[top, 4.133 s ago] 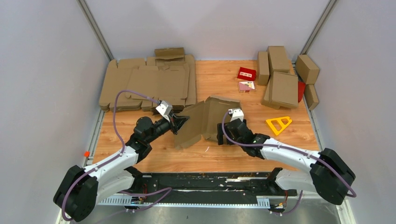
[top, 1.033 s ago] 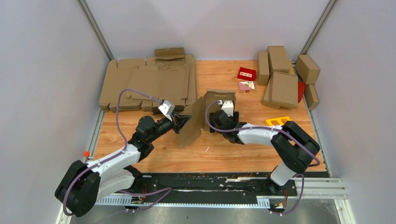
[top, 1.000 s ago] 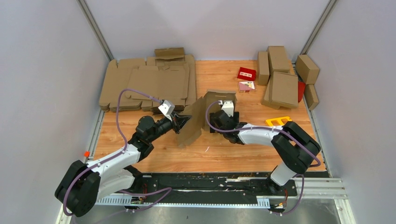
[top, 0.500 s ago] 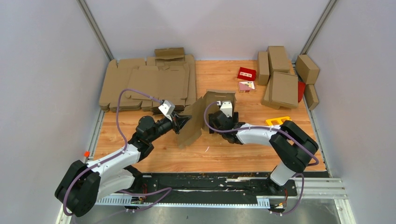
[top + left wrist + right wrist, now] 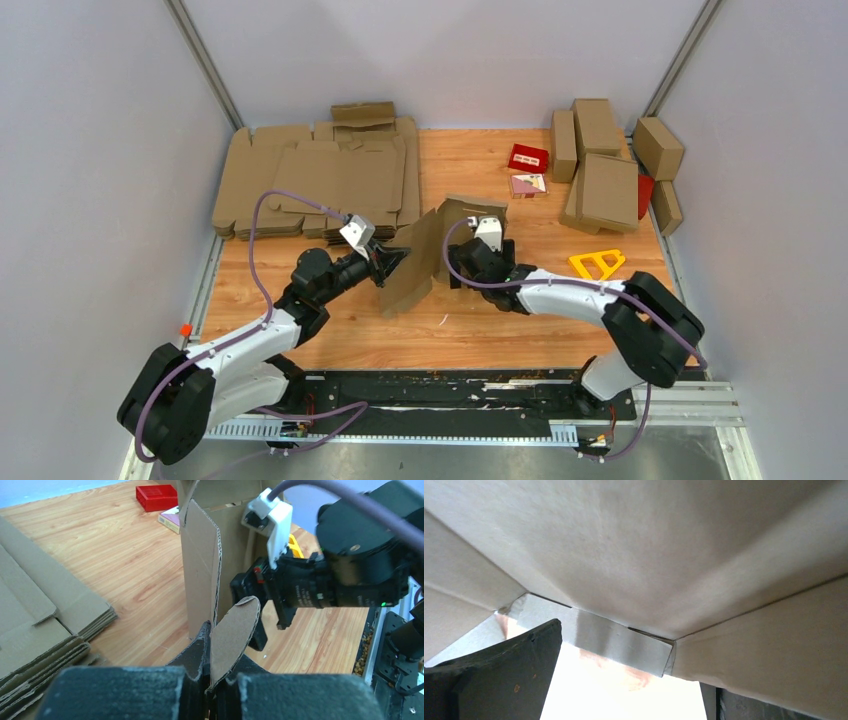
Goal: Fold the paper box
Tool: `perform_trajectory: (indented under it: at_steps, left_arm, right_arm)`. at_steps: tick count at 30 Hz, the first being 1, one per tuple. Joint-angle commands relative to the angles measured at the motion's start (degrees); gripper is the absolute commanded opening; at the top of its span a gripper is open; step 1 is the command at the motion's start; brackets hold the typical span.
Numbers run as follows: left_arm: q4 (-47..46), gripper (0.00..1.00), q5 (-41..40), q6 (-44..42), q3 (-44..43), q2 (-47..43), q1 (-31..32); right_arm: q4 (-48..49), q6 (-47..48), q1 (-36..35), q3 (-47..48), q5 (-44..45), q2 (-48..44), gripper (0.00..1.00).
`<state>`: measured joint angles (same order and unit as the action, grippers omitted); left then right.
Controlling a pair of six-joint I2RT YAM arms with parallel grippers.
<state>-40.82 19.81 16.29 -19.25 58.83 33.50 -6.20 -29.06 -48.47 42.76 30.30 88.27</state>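
The paper box is a partly folded brown cardboard blank standing on edge at the table's middle. My left gripper is shut on a rounded tab of the box at its left side; the fingertips pinch the tab's base, and an upright panel rises behind it. My right gripper is pressed against the box's inner right side. In the right wrist view cardboard fills the frame, and the right gripper stands open, with one finger at lower left.
A thick pile of flat blanks lies at back left. Several folded boxes stand at back right, with a red carton and a small printed carton beside them. A yellow triangle tool lies behind the right forearm.
The box has been stood more upright, and my right gripper has moved in against it. In the last half second the right arm's elbow swung right, uncovering the yellow triangle. The left gripper holds still.
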Motion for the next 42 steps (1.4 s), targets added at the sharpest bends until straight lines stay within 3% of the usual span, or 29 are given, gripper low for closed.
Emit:
perform_trajectory:
  at_steps: [1, 17, 26, 34, 37, 40, 42]
  left_arm:
    - [1.9, 0.05, 1.8, -0.7, -1.2, -0.6, 0.7]
    - [2.7, 0.07, 1.6, -0.8, -1.4, -0.8, 0.8]
    - [3.1, 0.16, 1.4, -0.4, -1.5, -0.9, 0.8]
    - [4.3, 0.29, 0.3, 4.0, -1.6, -1.9, 0.7]
    - [11.1, 0.21, -1.6, 7.1, -4.4, -1.4, 0.6]
    - [18.6, 0.00, 0.1, 6.7, -8.4, -0.1, 0.6]
    - [24.0, 0.00, -1.5, 7.0, -11.0, 0.3, 0.6]
  right_arm:
    - [0.5, 2.2, -0.6, -1.6, -2.0, -6.6, 1.00]
    - [-6.9, 7.0, 1.6, -3.1, -4.3, -22.4, 1.00]
    - [-11.0, 8.4, 7.6, -2.9, -6.7, -29.9, 1.00]
    - [-9.6, 7.9, 10.4, -4.9, -11.8, -29.1, 0.98]
    - [-10.2, 8.3, 10.5, -3.1, -13.1, -27.3, 0.97]
    - [-10.7, 8.2, 10.5, -1.7, -13.4, -25.7, 0.96]
    - [-11.4, 8.1, 10.5, -1.0, -13.1, -25.6, 0.94]
